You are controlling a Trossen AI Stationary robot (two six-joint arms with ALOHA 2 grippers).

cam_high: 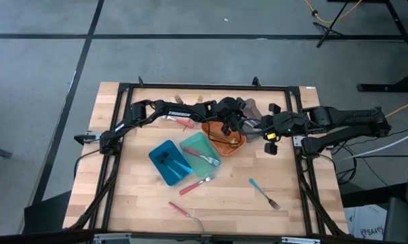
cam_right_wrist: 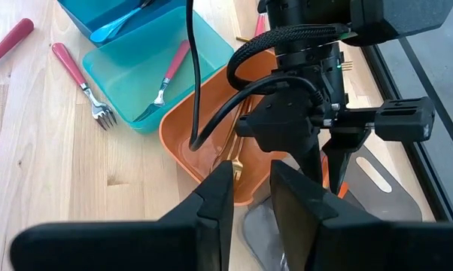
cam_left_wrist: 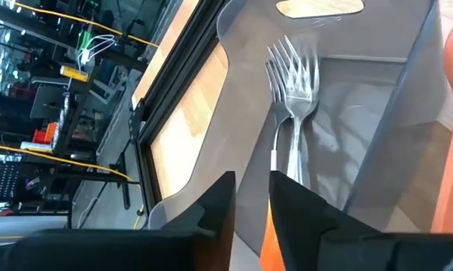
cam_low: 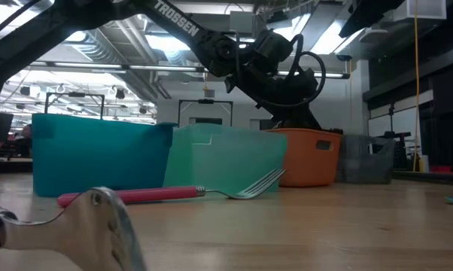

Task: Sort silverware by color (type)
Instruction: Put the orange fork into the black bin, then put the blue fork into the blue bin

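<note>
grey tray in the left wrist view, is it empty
No, two silver forks lie side by side inside the grey tray, tines pointing the same way.

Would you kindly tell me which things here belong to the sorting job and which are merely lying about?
Part of the job:
- red-handled fork by the teal tray
- blue-handled fork on the table
- red-handled utensil near the front edge
- silver forks in the grey tray
- blue tray, teal tray, orange tray, grey tray

Just lying about:
- yellow cable on the floor
</note>
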